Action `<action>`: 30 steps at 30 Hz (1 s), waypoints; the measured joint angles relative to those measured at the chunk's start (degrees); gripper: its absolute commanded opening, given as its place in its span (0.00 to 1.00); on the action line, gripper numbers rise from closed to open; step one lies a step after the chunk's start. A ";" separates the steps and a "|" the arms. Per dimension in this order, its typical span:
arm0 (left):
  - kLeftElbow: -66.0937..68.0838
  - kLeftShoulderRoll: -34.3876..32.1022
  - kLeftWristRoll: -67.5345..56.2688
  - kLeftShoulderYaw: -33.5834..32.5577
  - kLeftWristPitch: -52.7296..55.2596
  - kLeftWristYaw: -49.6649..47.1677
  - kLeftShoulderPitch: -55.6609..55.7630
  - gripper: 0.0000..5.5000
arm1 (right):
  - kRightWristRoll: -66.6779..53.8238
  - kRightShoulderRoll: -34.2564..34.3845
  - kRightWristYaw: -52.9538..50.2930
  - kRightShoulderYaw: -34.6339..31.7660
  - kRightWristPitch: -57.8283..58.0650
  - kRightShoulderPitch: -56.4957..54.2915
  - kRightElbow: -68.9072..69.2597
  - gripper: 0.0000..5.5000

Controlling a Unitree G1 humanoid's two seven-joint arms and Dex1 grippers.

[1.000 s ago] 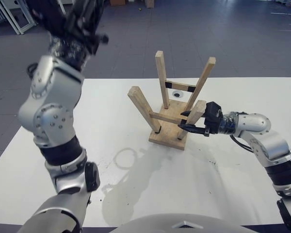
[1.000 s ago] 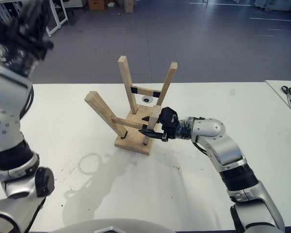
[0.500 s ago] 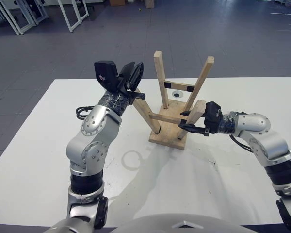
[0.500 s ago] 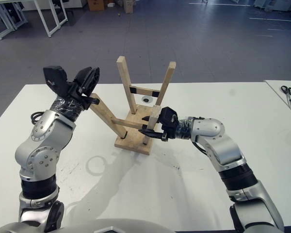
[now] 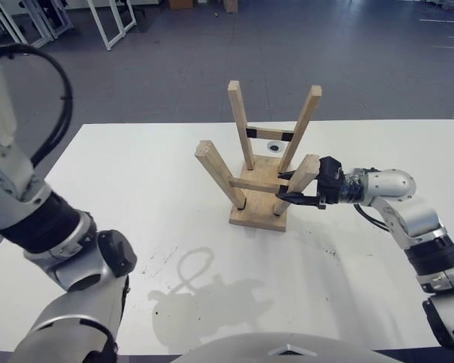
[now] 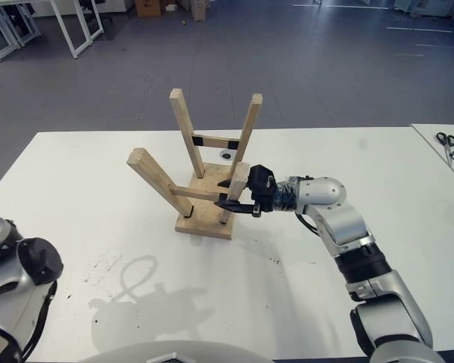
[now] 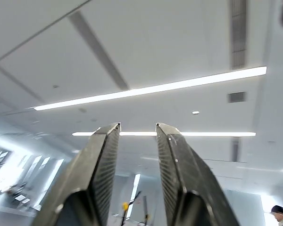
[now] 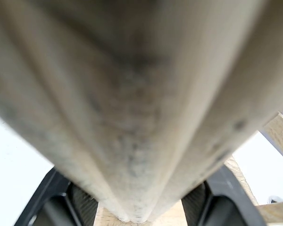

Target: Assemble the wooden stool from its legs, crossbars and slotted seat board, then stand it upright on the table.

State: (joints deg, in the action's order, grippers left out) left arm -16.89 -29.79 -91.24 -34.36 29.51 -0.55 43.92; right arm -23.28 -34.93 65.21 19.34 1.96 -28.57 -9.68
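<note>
My left arm has swung up and clear of the stool. The left claw (image 7: 137, 129) now points at the ceiling (image 7: 146, 52), fingers apart and holding nothing. The right claw (image 5: 291, 189) has not budged. It stays clamped across the near-right leg (image 5: 306, 166), a dark ribbed pad on each side of the wood.

So one claw alone steadies the stool (image 5: 261, 174). It looks fully put together but stands upside down, so I judge the flip onto its feet is what's left.

From the seat (image 5: 259, 215) outward:
- **Seat:** a flat, pale, oblong board lying face down on the smooth white desk (image 5: 136, 189).
- **Near legs:** they rise from its front corners as square-cut, raw wooden sticks with a coarse grain, splaying outward. The near-left one leans well away from the seat.
- **Near crossbar:** the thin near crossbar (image 5: 256, 184) ties them low down.
- **Far legs:** behind the seat, the far legs (image 5: 240, 121) stand taller in view.
- **Far crossbar:** the far crossbar (image 5: 269, 134) joins them, with black brackets (image 5: 251, 133) at its ends.
</note>
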 measured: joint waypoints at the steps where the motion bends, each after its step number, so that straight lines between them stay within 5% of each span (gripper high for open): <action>1: 1.10 -0.04 1.15 0.03 -0.05 0.05 -1.45 0.25 | 0.10 0.68 0.95 0.18 -0.89 -1.09 -1.49 0.37; 4: 1.83 0.02 4.17 1.37 -0.05 0.21 -4.64 0.25 | 0.65 2.00 2.93 0.54 -2.90 -3.45 -4.63 0.37; 13: 0.31 0.65 14.11 7.03 0.58 0.83 -13.16 0.25 | 9.25 2.71 6.93 2.08 -3.00 -4.31 -9.65 0.69; 19: 2.74 -10.09 46.19 19.71 1.45 1.70 -27.33 0.25 | 19.34 -6.59 10.68 2.32 -8.14 -3.69 -10.81 0.88; 21: 2.49 -10.17 53.67 25.07 1.12 2.37 -33.29 0.25 | 22.65 -8.31 4.35 -0.25 -6.51 -1.68 -9.41 0.92; 24: 1.93 -4.32 58.69 31.19 0.13 2.41 -40.13 0.25 | 19.56 -5.72 -7.82 -9.16 6.01 1.63 1.03 0.82; 30: 7.19 3.04 68.19 35.94 -4.88 2.38 -48.67 0.25 | 1.45 13.07 -38.13 -28.49 40.64 0.15 31.48 0.69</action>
State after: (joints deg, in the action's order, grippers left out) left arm -9.70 -26.75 -23.05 1.59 24.62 1.83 -4.76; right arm -21.82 -21.87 27.08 -9.15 42.59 -28.43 21.81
